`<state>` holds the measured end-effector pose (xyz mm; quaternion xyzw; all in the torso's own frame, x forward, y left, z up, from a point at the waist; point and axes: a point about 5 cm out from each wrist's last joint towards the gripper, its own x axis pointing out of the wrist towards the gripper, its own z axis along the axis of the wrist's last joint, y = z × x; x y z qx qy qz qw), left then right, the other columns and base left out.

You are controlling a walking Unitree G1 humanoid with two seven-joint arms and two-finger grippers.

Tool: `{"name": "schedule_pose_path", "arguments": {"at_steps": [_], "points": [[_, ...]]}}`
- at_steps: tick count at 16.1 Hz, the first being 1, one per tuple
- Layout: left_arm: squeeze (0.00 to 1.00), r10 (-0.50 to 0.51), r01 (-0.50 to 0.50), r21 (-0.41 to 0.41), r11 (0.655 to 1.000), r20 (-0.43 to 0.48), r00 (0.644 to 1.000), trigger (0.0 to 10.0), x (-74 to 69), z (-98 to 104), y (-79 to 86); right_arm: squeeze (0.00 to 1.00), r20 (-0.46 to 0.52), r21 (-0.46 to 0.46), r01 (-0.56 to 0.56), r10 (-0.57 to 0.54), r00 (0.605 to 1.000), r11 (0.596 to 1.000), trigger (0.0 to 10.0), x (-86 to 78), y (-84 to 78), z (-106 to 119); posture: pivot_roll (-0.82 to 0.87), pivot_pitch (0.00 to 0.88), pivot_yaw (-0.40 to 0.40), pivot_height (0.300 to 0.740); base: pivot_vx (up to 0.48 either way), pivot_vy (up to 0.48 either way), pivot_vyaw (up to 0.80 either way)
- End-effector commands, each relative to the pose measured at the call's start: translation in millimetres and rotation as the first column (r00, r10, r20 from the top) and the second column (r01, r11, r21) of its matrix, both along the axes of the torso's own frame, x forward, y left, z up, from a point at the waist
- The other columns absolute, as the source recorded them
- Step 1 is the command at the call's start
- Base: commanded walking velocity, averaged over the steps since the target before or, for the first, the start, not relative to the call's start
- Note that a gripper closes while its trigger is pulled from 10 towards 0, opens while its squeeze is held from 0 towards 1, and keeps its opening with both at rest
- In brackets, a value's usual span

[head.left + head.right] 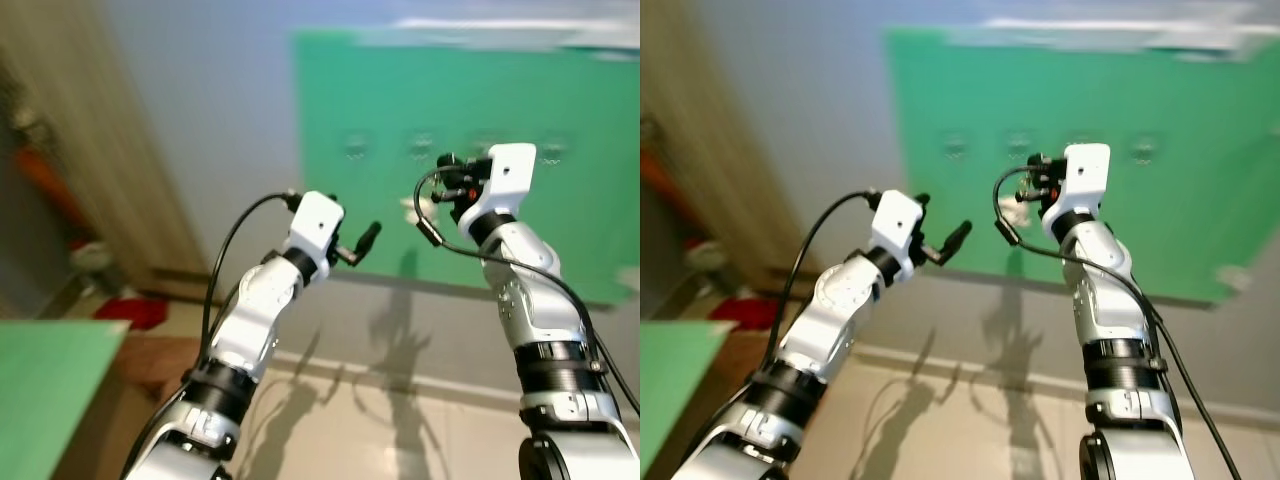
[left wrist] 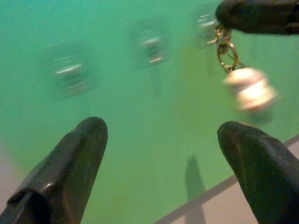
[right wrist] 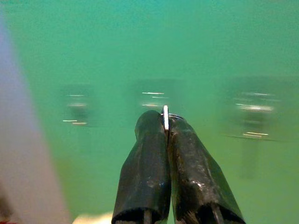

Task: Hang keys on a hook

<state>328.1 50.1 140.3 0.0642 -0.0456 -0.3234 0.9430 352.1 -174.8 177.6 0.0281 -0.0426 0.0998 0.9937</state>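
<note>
A green board [image 1: 560, 110] on the wall carries a row of several small metal hooks [image 1: 356, 146]. My right gripper [image 3: 166, 125] is raised close to the board. It is shut on a metal key ring [image 3: 166, 115], straight in front of one hook [image 3: 152, 99]. A white fob [image 2: 250, 88] dangles from the key ring [image 2: 227, 49] below the right fingers [image 2: 257, 16]. My left gripper [image 2: 161, 133] is open and empty. It is held up beside the right one, a little lower and to its left, and points at the board.
A green tabletop [image 1: 45, 390] juts in at lower left, with a red object [image 1: 130, 312] on the floor beyond it. A beige curtain or door [image 1: 110, 150] lies at the left. Grey wall and pale tiled floor [image 1: 400, 420] lie below the board.
</note>
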Motion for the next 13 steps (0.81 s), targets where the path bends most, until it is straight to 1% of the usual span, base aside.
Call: {"name": "schedule_pose_path", "arguments": {"at_steps": [1,2,3,8,13], "points": [[0.0,-0.015,0.015,0.016,1.0,0.019,1.0,10.0,-0.3,3.1,-0.7,0.0,0.01,0.008,-0.007,0.007,1.0,1.0,0.0,-0.8,1.6,0.9,-0.12,0.0,0.107,0.731,0.315,-0.356,0.0],[0.0,-0.016,0.016,0.016,1.0,0.019,1.0,10.0,-0.5,2.9,-0.8,0.0,0.009,0.008,-0.007,0.007,1.0,1.0,0.0,-0.9,1.5,0.7,-0.12,0.0,0.107,0.731,0.315,-0.356,0.0],[0.0,-0.001,0.001,-0.009,1.0,0.008,1.0,10.0,-0.4,2.4,1.0,0.0,0.008,0.007,-0.01,0.01,1.0,1.0,0.0,-1.7,1.6,0.4,-0.12,0.0,0.106,0.731,0.0,0.0,0.0],[0.0,0.021,-0.021,-0.003,1.0,0.01,1.0,10.0,2.4,3.9,4.6,0.0,0.008,0.002,-0.062,0.062,0.998,0.998,0.0,-2.7,9.9,1.4,-0.12,0.0,0.1,0.731,0.0,0.0,0.0],[0.0,0.018,-0.018,-0.004,1.0,0.01,1.0,10.0,1.2,3.7,3.3,0.0,0.002,0.011,-0.053,0.053,0.999,0.999,0.0,3.6,4.7,8.3,-0.12,0.0,0.092,0.731,0.0,0.0,0.0]]}}
